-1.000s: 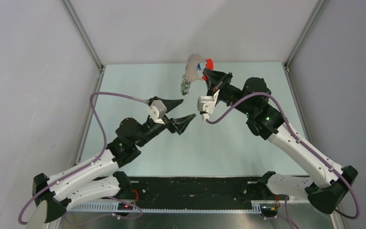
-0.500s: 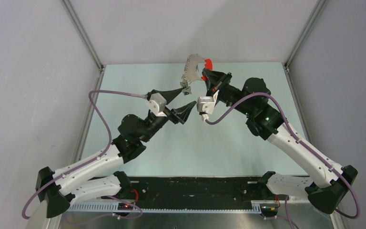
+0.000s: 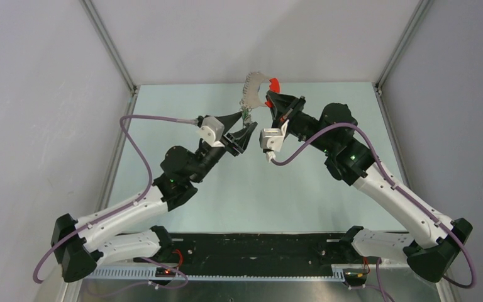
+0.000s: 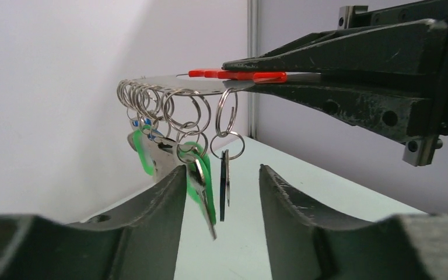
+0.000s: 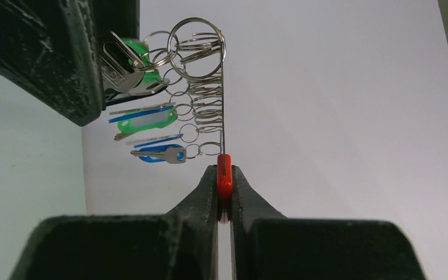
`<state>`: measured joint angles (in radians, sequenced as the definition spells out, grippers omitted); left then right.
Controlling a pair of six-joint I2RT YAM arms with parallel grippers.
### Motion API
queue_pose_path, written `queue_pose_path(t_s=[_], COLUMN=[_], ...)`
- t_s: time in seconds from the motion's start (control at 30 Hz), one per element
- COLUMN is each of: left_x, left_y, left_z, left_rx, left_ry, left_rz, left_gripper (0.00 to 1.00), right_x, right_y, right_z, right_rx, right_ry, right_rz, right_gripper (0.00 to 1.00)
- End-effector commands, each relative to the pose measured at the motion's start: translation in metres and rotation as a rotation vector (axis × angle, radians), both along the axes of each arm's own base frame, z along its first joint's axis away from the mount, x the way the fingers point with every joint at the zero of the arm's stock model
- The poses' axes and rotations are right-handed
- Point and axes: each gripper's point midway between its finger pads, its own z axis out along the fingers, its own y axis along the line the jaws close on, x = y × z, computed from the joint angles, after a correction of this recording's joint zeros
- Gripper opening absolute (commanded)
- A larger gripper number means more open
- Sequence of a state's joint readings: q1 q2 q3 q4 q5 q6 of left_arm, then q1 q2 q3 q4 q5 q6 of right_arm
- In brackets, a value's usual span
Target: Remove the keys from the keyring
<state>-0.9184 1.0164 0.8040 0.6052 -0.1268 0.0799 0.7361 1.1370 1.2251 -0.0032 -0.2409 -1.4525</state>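
Observation:
My right gripper (image 3: pixel 275 100) is shut on the red part of the keyring (image 3: pixel 274 83) and holds it up in the air near the back wall. In the right wrist view the red piece (image 5: pixel 224 181) sits squeezed between the fingers, with a thin flat plate, seen edge-on, rising from it. Several small split rings hang the keys (image 5: pixel 146 122) from the plate's edge. My left gripper (image 3: pixel 244 122) is open just under the keys (image 3: pixel 246 107). In the left wrist view its jaws stand either side of a green-tagged key (image 4: pixel 201 184) and a dark key (image 4: pixel 224 178), neither gripped.
The pale green table (image 3: pixel 258 189) lies below both grippers. White walls with aluminium posts (image 3: pixel 110 47) close in the back and sides. A black rail (image 3: pixel 258 248) runs along the near edge between the arm bases.
My left gripper has moved up and toward the back wall to the hanging keys and narrowed its opening around them. The right gripper has held still with the keyring.

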Motion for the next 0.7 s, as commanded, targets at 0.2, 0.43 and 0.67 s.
queue_pose_path(t_s=[0.2,0.43,0.67], left_x=[0.01,-0.014,-0.038], left_y=[0.004,0.014,0.024], left_z=[0.026,-0.007,-0.067], left_rx=[-0.05,-0.007,0.255], left_ry=[-0.031,0.074,0.399], left_rz=[0.062,-0.023,-0.073], left_gripper=[0.11,0.0,0.0], right_x=[-0.023,-0.012,-0.013], right_y=[-0.018,-0.025,-0.011], right_z=[0.064,0.017,-0.058], right_rx=[0.123,0.121,0.094], right_ry=[-0.123,0.129,0.436], right_rz=[0.004,-0.054,-0.059], right_gripper=[0.0,0.0,0.02])
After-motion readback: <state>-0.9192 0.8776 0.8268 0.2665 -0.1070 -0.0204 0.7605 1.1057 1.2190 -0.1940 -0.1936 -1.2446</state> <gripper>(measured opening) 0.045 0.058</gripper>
